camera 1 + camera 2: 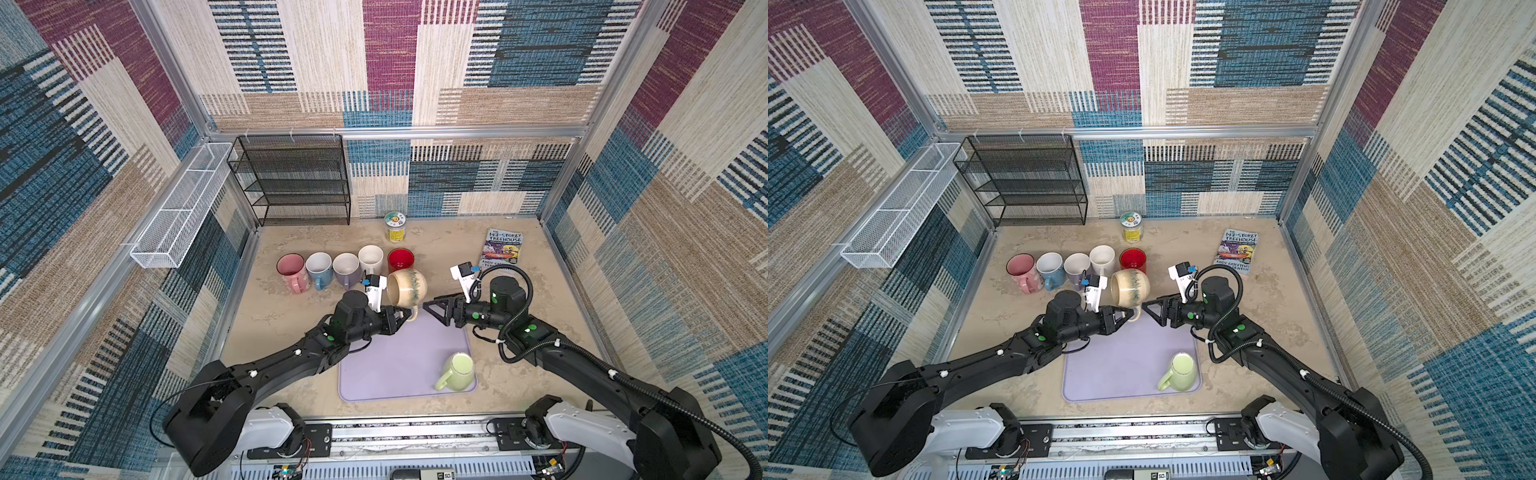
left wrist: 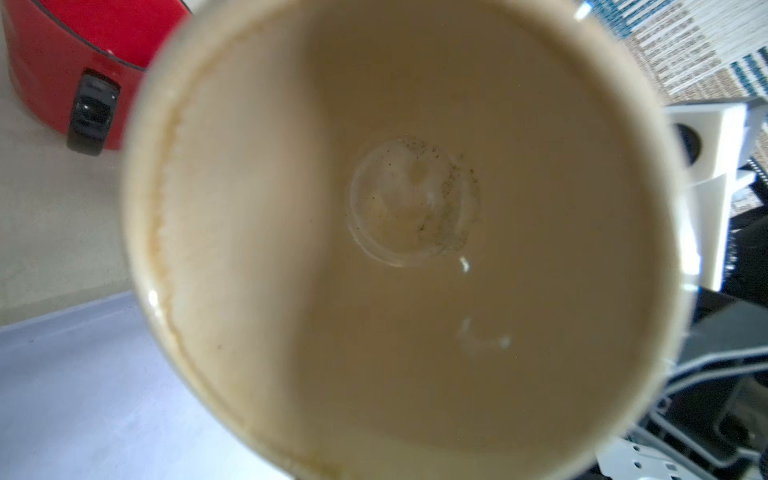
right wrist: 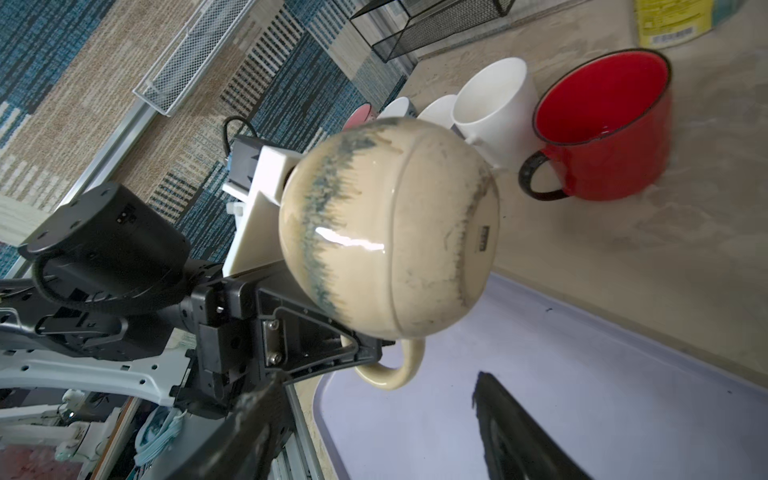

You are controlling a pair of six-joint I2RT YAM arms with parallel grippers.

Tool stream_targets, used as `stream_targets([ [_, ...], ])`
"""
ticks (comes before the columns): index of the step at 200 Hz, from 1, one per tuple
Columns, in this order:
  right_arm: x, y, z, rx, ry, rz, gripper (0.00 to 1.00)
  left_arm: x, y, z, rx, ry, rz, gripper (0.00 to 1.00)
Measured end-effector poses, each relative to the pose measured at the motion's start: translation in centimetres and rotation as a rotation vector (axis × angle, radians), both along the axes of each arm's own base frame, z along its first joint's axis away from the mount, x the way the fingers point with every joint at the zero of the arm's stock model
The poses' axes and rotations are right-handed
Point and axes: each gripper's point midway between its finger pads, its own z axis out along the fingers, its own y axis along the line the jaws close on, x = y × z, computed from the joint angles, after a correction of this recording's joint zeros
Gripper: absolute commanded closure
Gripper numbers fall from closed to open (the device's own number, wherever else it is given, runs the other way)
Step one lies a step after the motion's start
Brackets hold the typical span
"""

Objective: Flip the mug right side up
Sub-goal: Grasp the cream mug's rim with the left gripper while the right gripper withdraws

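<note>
A beige mug (image 1: 407,286) (image 1: 1130,286) with a blue-green drip band hangs on its side above the far edge of the lilac mat (image 1: 395,374). My left gripper (image 1: 405,313) (image 1: 1127,313) is shut on its handle (image 3: 395,374). The mug's mouth faces the left wrist camera, so its beige inside (image 2: 395,228) fills that view and hides the left fingers. Its base (image 3: 449,232) faces the right wrist camera. My right gripper (image 1: 432,311) (image 1: 1149,309) (image 3: 374,415) stands open just right of the handle, apart from the mug, with nothing between its fingers.
Upright mugs stand in a row behind: pink (image 1: 291,268), blue (image 1: 319,268), purple (image 1: 345,268), white (image 1: 370,257), red (image 1: 401,259). A green mug (image 1: 457,371) sits on the mat's near right corner. Further back are a jar (image 1: 395,226), a book (image 1: 503,247) and a black wire rack (image 1: 291,178).
</note>
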Motion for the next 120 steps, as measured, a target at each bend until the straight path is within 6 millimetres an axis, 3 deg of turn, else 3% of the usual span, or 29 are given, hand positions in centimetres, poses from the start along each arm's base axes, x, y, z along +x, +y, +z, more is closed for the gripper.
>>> stream_targets([
  [37,1.2,-2.7,-1.8,-0.016,0.06,-0.099,0.25,0.8,-1.5,-0.8,0.046,0.042,-0.013,1.0],
  [120,1.3,-6.1,-5.1,-0.03,0.159,-0.189,0.25,4.5,-3.5,-3.4,0.264,0.125,0.025,1.0],
])
